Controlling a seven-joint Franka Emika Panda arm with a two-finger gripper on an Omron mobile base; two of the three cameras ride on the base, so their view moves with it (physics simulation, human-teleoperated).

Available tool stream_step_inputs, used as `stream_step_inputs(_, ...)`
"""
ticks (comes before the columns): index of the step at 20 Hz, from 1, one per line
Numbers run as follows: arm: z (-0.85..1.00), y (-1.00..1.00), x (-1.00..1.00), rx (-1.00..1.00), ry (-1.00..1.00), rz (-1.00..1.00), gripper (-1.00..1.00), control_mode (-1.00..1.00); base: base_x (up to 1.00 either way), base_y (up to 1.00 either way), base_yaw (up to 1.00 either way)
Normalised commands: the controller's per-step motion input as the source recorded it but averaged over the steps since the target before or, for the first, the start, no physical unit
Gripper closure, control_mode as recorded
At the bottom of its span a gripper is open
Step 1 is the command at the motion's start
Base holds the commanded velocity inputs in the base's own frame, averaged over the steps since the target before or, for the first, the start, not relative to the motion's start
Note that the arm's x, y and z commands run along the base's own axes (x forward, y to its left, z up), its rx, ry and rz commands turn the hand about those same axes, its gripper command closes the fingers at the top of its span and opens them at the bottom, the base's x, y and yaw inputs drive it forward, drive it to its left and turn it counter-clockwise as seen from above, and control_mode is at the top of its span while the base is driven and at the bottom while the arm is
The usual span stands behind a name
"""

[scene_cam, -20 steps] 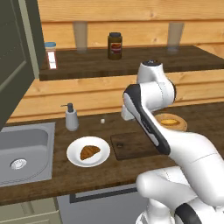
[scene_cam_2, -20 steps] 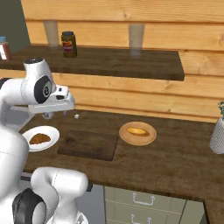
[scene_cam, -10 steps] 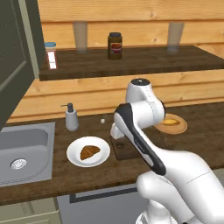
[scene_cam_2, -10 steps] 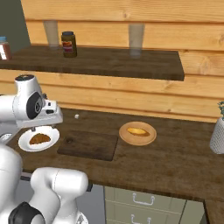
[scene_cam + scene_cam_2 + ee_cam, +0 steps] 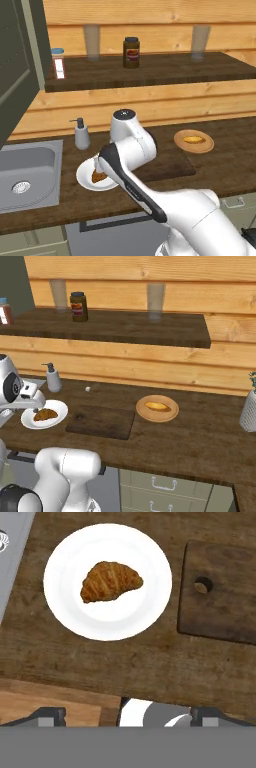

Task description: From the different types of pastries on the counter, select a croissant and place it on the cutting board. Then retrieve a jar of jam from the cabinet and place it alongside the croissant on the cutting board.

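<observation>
Now we're hanging over the croissant (image 5: 111, 580), which sits on the round white plate (image 5: 65, 612) at about eleven o'clock in the hand view, just off the plate's centre, with the cutting board (image 5: 225, 607) lying at two o'clock, close beside the plate but not touching it, its hanging hole turned toward the plate. From the right base view the croissant (image 5: 45, 415) lies on the plate (image 5: 57, 406) just short of the soap dispenser (image 5: 52, 378), and the other pastry (image 5: 158, 405) rests on its tan plate (image 5: 172, 412) past the far end of the board. Our gripper (image 5: 128, 716) shows its two dark fingertips spread wide along the bottom edge, nothing between them, so the jaws look released. We'd judge this croissant light, flaky and easy to crush, so a soft squeeze is the call. The fat middle of the crescent looks the best hold, fingers across its narrow width, since the tapered horns would likely crumble or slip. The glazed plate may let it skid if we nudge it sideways.
</observation>
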Motion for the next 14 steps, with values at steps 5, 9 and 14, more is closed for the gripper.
stream_step_inputs(5, -0.15, 0.37, -0.04, 0.07, 0.01, -0.11, -1.0, -1.0, 0.0, 0.0, 0.0)
stream_step_inputs(9, -0.06, 0.0, 0.17, 0.01, 0.0, -0.04, -1.0, -1.0, 0.0, 0.0, 0.0)
stream_step_inputs(14, -0.26, 0.0, 0.58, 0.0, 0.04, -0.15, -1.0, -1.0, 0.0, 0.0, 0.0)
